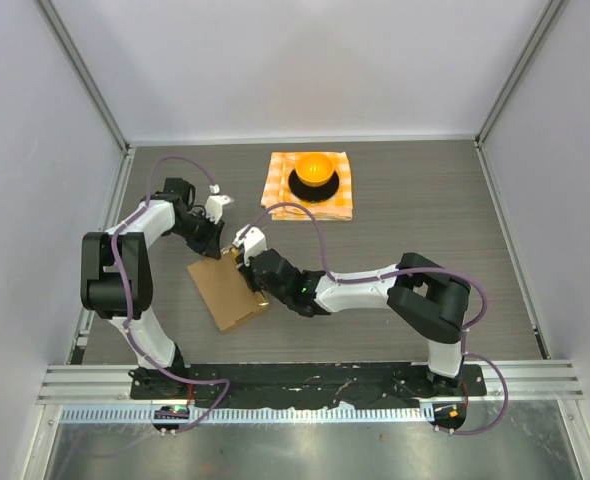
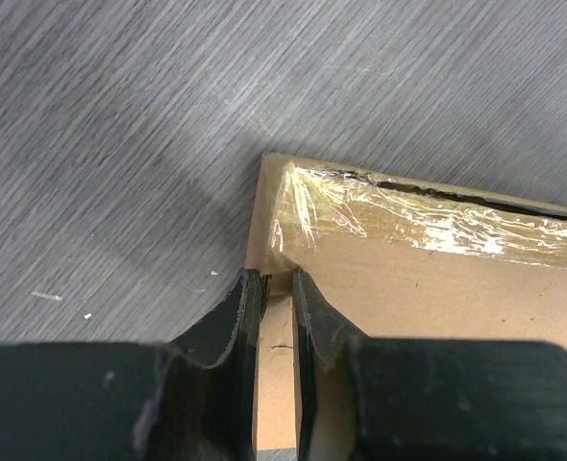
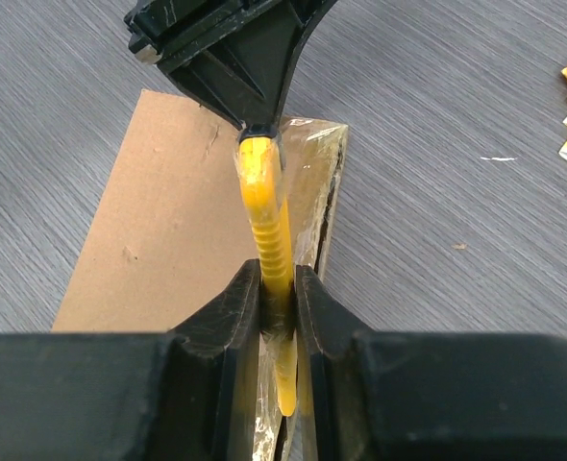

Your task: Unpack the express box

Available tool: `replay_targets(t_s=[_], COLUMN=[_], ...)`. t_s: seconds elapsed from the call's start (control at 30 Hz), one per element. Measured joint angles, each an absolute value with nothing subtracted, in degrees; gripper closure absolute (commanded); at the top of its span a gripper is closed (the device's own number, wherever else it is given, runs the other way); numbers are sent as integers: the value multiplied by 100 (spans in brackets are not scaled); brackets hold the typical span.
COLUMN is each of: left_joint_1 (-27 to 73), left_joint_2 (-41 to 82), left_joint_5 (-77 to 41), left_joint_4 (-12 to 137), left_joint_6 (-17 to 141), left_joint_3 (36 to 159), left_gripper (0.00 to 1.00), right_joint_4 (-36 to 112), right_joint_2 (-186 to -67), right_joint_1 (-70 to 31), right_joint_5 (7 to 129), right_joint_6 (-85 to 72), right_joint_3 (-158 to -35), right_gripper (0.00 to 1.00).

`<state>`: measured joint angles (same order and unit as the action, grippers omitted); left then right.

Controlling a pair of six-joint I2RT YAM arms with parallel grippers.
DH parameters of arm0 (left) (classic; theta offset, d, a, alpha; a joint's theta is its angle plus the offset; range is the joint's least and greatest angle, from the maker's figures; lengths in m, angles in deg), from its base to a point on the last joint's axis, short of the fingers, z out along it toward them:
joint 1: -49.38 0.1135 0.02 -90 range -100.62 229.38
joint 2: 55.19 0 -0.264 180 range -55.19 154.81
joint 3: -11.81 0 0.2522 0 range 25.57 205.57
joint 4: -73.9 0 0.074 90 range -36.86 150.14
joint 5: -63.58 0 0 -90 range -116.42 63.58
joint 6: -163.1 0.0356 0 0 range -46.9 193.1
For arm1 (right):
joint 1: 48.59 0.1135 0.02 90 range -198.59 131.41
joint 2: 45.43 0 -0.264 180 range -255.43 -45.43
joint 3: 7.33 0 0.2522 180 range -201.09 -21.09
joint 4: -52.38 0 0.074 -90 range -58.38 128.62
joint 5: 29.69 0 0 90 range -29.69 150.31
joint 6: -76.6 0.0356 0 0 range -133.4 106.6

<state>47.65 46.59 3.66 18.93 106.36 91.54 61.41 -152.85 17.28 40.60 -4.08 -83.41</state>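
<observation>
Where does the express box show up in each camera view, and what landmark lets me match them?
Top external: the express box lies left of centre, in the picture's middle band.
Left wrist: it fills the lower right, one corner at upper centre.
Right wrist: centre-left, under the yellow cutter.
Shared landmark: shiny clear tape along its edge, in both wrist views; too small to tell from above.

Overhead looks down, wide — wrist views close, share express box.

You face a dark grey wood-grain table, boxed in by plain pale walls with aluminium posts at the back corners. A slotted metal rail lines its near edge. The shiny sheet below is possibly steel.
</observation>
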Motion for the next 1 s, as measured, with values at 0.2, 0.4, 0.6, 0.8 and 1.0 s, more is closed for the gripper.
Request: replay_targets(t_s=[0.2,0.4,0.6,0.8,1.0], left_joint_1=[4765,4762,4758,4760,4817], left_joint_2=[4689,4729,4755,4755,4781], left_joint_5=[368,386,460,528,626], left_joint_4=[1851,1724,1602,1455,1180], left_joint_6=[10636,10636,10629,10629,10636], left_joint_3=[9193,9252,9263,9233,9215], left_gripper=[85,83,85,88,87], right_joint_4=[6335,6578,6840,7137,7170], right_joint_2=[-15285,-15176,-15051,-14752,-14286], right_joint_1=[1723,1723,1771,2117,2587], right_joint_5=[4049,4025,3923,3461,3011], right_joint_6=[-392,-244,-51,51,117], right_joint_3=[-8254,-7909,-7600,-7122,-6669], right_gripper=[99,99,99,99,99])
